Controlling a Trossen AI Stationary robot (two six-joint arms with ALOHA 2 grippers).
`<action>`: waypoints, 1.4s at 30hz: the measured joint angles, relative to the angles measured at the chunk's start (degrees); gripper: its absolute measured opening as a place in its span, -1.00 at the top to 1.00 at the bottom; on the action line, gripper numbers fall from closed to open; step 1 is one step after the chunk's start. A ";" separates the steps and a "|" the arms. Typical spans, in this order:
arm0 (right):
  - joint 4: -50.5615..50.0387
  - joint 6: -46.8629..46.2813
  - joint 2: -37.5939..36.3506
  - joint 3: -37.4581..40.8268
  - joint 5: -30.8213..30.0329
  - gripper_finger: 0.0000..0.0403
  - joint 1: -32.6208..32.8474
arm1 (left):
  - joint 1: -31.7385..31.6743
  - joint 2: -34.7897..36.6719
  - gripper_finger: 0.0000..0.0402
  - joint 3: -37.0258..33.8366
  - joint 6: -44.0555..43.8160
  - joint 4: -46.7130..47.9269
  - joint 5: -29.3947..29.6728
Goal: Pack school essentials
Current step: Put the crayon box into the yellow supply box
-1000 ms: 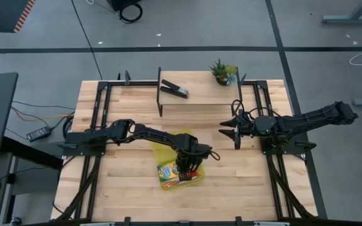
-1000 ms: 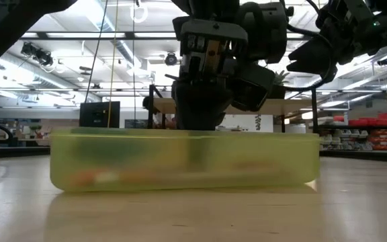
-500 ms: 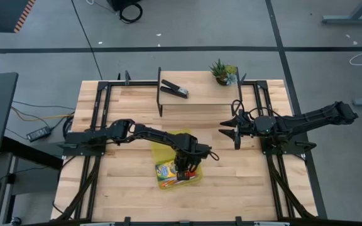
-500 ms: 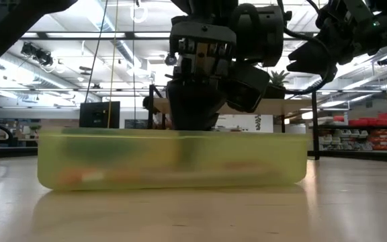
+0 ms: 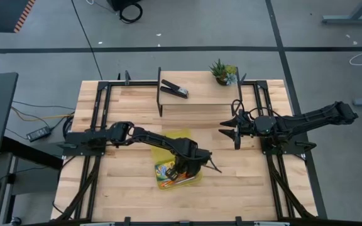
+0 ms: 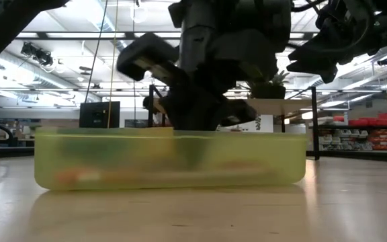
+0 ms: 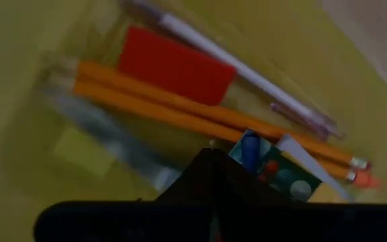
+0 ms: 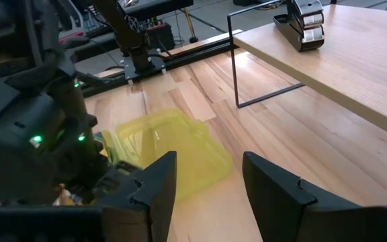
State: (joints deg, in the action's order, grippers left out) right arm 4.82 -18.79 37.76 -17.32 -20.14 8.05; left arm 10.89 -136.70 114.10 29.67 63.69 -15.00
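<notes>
The left gripper (image 5: 188, 168) sits low inside the translucent yellow-green plastic pouch (image 5: 187, 139) near the table's six o'clock edge, jaws pressed shut with nothing visibly between them. Beneath it lie the two thin orange pencils (image 7: 200, 114), the flat red block (image 7: 175, 66) and the green-yellow crayon box (image 5: 166, 172). The step looks like tucking the contents in or nudging the pouch. The right gripper (image 5: 236, 132) hovers at three o'clock, jaws parted and empty. Next, I judge, the left arm stays low, still working in the pouch.
</notes>
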 joint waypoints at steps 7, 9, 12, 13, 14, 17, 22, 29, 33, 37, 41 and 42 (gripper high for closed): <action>0.00 0.23 0.00 0.00 0.00 0.12 0.00 | 1.63 0.02 0.70 0.00 11.34 -0.05 3.27; -0.02 0.52 0.00 0.00 0.01 0.12 0.00 | 2.17 0.03 0.60 0.00 12.98 -0.09 5.78; -0.01 1.00 0.00 0.00 0.01 0.12 0.00 | 2.68 0.09 0.44 0.00 16.25 -0.10 7.50; -0.02 1.15 0.00 0.00 0.00 0.12 -0.02 | 2.82 0.09 0.38 0.00 17.48 -0.10 7.62; -0.01 1.26 0.00 0.00 0.00 0.12 -0.02 | 2.89 0.09 0.33 0.00 18.35 -0.14 7.75; 0.00 1.33 0.00 0.00 0.01 0.12 -0.02 | 2.81 0.09 0.18 0.00 18.72 -0.50 7.95; 0.00 1.59 0.00 0.00 0.00 0.12 -0.02 | 2.84 0.11 0.00 0.01 16.22 -2.03 11.42; 0.00 1.86 0.00 0.00 0.02 0.12 -0.02 | 2.82 0.22 -0.08 0.02 14.86 -1.98 11.83; 0.00 1.86 0.00 0.00 0.02 0.12 -0.02 | 2.49 1.10 -0.04 0.02 12.91 -2.22 11.91; -0.02 1.88 0.00 0.00 0.02 0.12 -0.02 | 2.42 2.08 0.02 0.09 12.99 -1.84 11.19; -0.15 1.86 -0.02 0.00 0.02 0.12 -0.02 | 2.58 2.16 0.04 0.09 14.69 -1.28 9.92; -0.21 1.87 -0.01 0.00 0.02 0.12 -0.02 | 2.72 2.16 0.03 0.09 15.51 -1.07 9.87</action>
State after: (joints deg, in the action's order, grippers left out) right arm 4.61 -16.91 37.74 -17.32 -20.12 8.03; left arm 13.61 -134.54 114.19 45.18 62.62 -5.14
